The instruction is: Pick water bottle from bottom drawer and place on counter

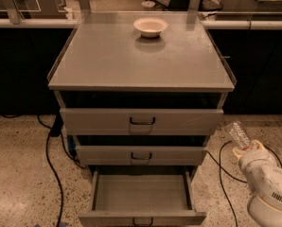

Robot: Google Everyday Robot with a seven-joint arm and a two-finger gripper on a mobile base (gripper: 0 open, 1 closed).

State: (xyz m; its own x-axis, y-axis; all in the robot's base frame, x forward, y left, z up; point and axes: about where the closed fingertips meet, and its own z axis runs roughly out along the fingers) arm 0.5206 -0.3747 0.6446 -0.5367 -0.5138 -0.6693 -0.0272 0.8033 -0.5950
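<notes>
The jaws are closed on one end of the small clear ribbed plastic water bottle [237, 134], held by the white gripper [245, 149] just right of the open shallow grey metal bottom drawer [141, 193]. The bottle is probably light, thin-walled and slippery, so a gentle grip on the ribs suits. The broad grey metal counter [108, 60] lies farther left.

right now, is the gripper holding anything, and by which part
The bottle, held at one end by the gripper, right of the drawers; the rest sticks out free.

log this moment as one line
gripper: holding water bottle, right of cabinet | bottom drawer: open, empty | counter: white bowl at back, bottle not yet placed
</notes>
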